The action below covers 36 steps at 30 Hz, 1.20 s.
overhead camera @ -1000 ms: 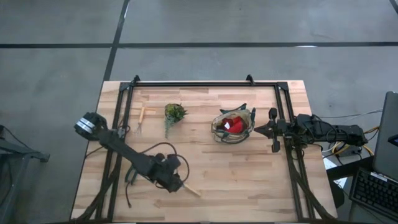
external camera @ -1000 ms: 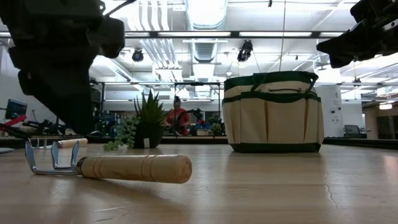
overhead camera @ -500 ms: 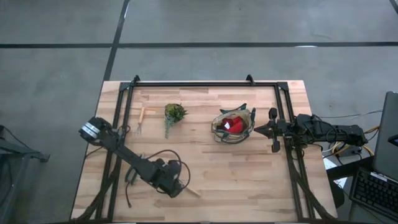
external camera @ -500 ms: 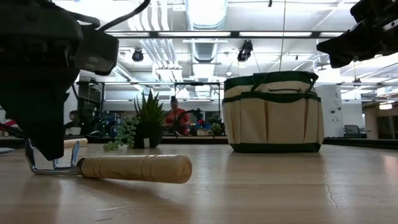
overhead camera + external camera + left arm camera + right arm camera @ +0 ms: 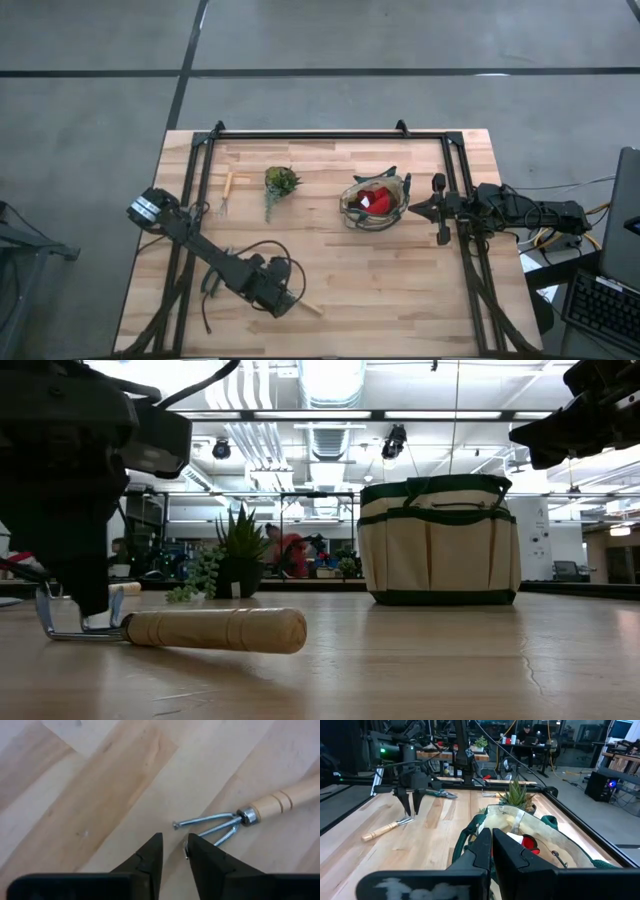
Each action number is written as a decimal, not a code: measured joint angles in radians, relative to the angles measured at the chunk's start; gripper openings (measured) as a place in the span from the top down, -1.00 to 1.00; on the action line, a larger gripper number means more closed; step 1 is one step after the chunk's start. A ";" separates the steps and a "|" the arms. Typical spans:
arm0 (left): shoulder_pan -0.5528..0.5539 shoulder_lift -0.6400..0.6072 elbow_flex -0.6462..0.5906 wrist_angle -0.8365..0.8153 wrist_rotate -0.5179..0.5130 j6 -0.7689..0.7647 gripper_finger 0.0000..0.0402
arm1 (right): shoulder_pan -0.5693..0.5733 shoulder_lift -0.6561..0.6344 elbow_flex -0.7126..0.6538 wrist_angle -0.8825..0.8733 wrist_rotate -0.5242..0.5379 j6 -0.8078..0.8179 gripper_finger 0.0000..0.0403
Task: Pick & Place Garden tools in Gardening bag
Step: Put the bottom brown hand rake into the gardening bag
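Observation:
A wooden-handled hand fork (image 5: 308, 307) lies flat on the table near the front edge; its handle (image 5: 215, 630) and metal tines (image 5: 205, 825) show clearly. My left gripper (image 5: 174, 851) points down at the tine end (image 5: 60, 625), fingers a narrow gap apart. The beige bag with green trim (image 5: 376, 200) stands upright at centre right with a red glove (image 5: 527, 841) inside. My right gripper (image 5: 492, 840) is shut and empty, raised just right of the bag (image 5: 437, 208). My left gripper comes from above, pointing down, at the fork's tine end. One tine's bent tip (image 5: 186, 852) sits at the inner edge of one finger (image 5: 200, 857). I cannot tell whether they touch. The fork lies flat on the table.
A small leafy plant (image 5: 281, 182) stands at the back left of centre, with a second small wooden-handled tool (image 5: 226, 190) to its left. Pruners (image 5: 441, 794) lie beside the left arm. A black frame (image 5: 330, 134) borders the table. Bare wood lies between fork and bag.
My left gripper has come down onto the table beside the fork's tines, shifting slightly toward the near edge. The right arm has kept still.

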<state>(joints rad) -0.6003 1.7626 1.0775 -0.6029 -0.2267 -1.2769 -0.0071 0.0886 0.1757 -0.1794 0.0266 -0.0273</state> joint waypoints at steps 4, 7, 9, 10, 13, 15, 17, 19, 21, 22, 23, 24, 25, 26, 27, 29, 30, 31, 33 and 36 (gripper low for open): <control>0.000 0.000 0.000 0.000 0.009 0.000 0.61 | 0.000 -0.001 0.000 0.000 0.000 -0.001 0.96; 0.000 0.000 0.000 0.000 0.009 0.000 0.62 | 0.000 -0.001 0.000 0.000 0.000 -0.002 0.96; 0.000 0.000 0.000 0.001 0.009 0.003 0.61 | 0.000 0.000 0.000 0.000 0.000 0.000 0.96; 0.000 0.000 0.000 0.001 0.013 0.010 0.61 | 0.000 0.000 0.000 0.000 0.000 0.000 0.96; 0.000 0.000 0.000 0.005 0.028 0.020 0.60 | 0.000 0.000 0.000 0.000 0.000 -0.001 0.96; 0.000 0.000 0.000 0.007 0.027 0.027 0.60 | 0.000 0.000 0.000 0.000 0.000 -0.001 0.96; 0.000 0.000 0.000 0.009 0.027 0.039 0.60 | 0.000 0.000 0.000 0.000 0.000 -0.002 0.96; 0.000 0.001 0.000 0.009 0.025 0.045 0.62 | 0.000 0.000 0.000 0.000 0.000 0.000 0.96; 0.000 0.001 0.000 0.009 0.025 0.046 0.67 | 0.000 0.000 0.000 0.000 0.000 -0.002 0.96; 0.000 0.001 0.000 0.009 0.025 0.047 0.71 | 0.000 0.000 0.000 0.000 0.000 -0.001 0.96; 0.001 0.002 -0.001 0.009 0.024 0.052 0.76 | 0.000 0.000 0.000 0.000 0.000 0.000 0.96; 0.001 0.002 -0.001 0.009 0.024 0.061 0.82 | 0.000 0.000 0.000 0.000 0.000 -0.001 0.96; 0.001 0.002 -0.001 0.009 0.022 0.074 0.88 | 0.000 0.000 0.000 0.000 0.000 -0.002 0.96; 0.001 0.002 -0.001 0.013 0.009 0.086 0.93 | 0.000 0.000 0.000 0.000 0.000 -0.002 0.96; 0.001 0.002 0.000 0.018 -0.005 0.102 0.95 | 0.000 0.000 0.000 0.000 0.000 0.000 0.96; 0.001 0.002 0.000 0.016 -0.047 0.134 0.95 | 0.000 0.000 0.000 0.000 0.000 -0.001 0.96; 0.001 0.002 0.000 0.016 -0.055 0.148 0.95 | 0.000 0.000 0.000 0.000 0.000 -0.002 0.96; 0.001 0.002 0.000 0.015 -0.070 0.155 0.95 | 0.000 0.000 0.000 0.000 0.000 -0.001 0.96; 0.001 0.002 0.000 0.012 -0.098 0.166 0.97 | 0.000 0.000 0.000 0.000 0.000 0.000 0.96; 0.001 0.002 0.000 0.012 -0.147 0.210 0.97 | 0.000 0.000 0.000 0.000 0.000 -0.001 0.96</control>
<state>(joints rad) -0.5995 1.7641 1.0771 -0.5911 -0.3736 -1.0665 -0.0071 0.0883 0.1757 -0.1792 0.0269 -0.0279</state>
